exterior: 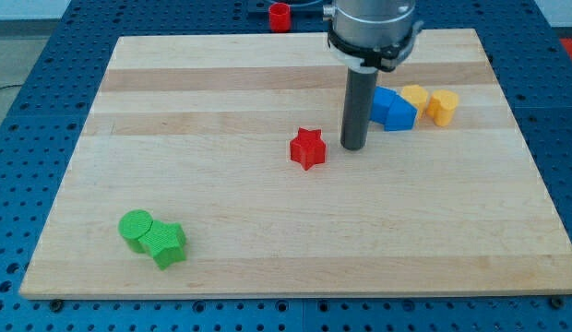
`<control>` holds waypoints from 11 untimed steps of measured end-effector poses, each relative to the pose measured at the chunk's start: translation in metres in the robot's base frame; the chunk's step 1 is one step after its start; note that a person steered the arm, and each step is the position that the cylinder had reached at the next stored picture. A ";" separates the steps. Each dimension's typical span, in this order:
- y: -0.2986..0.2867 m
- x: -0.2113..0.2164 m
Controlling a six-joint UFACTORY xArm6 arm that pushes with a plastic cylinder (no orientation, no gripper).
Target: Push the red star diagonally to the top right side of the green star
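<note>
The red star [307, 148] lies near the middle of the wooden board [268, 240]. The green star [166, 244] lies at the board's lower left, touching a green round block [135, 228] on its left. My tip [353, 147] rests on the board just to the right of the red star, with a small gap between them. The red star is far to the upper right of the green star.
Two blue blocks [393, 109], a yellow round block [414, 96] and a yellow block [443, 106] sit in a group right of the rod. A red cylinder [280, 16] stands off the board at the view's top.
</note>
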State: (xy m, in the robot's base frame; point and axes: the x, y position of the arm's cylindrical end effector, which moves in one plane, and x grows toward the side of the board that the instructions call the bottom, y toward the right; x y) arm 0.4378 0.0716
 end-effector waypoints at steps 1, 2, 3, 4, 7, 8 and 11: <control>0.004 0.007; 0.018 -0.017; -0.088 -0.019; -0.166 0.025; -0.062 -0.038; -0.080 -0.001; -0.194 0.066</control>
